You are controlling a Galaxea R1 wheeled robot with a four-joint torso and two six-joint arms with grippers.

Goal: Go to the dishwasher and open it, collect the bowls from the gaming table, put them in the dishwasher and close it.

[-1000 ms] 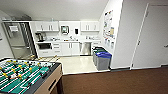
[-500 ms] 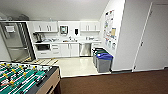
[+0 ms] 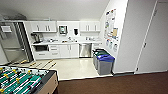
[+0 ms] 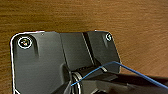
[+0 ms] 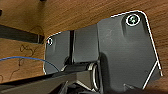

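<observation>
Head view: kitchenette across a pale floor, with the dishwasher set under the tabletop among white cabinet doors, its brushed steel front shut; judged, the opening step is not yet begun. Waste bins, blue-lidded and green-lidded, stand against the right-hand wall beside the approach, likely parked there to keep the middle of the floor free. Foosball table, green field with rods, sits at the near left corner on the dark carpet; this is the table the bowls are to come from, and no bowls can be made out. Fridge, tall and steel-fronted, stands at the far left. Posters hang on the right wall. Left wrist view and right wrist view: each looks down past the robot's own dark plate at brown wood-grain flooring, suggesting both arms hang low for driving. Fingers of either arm: cannot tell whether spread or closed, so the dishwasher's place relative to them cannot be given beyond well apart.
</observation>
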